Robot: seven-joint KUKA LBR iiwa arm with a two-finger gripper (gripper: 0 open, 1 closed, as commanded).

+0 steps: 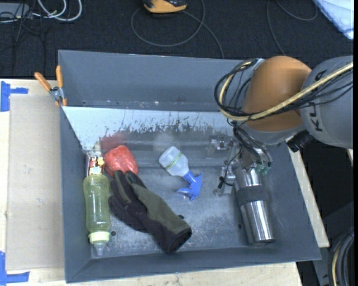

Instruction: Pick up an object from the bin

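Looking down through the camera view, the grey bin (167,106) is seen with its things spread loosely over the floor rather than heaped, so each can be reached on its own. The gripper (243,167) is held low at the right side, under the orange wrist cover (274,97), just at the upper end of a silver metal cylinder (256,216) that appears to lie lengthwise near the right wall; this is judged the likeliest pick. Whether the claw is open or closed cannot be told, and no hold is shown. A small clear bottle (172,159) with a blue cap lies near, to the left; a dark glove (146,210), a red lump (119,158) and a yellowish bottle (96,204) lie close together farther left.
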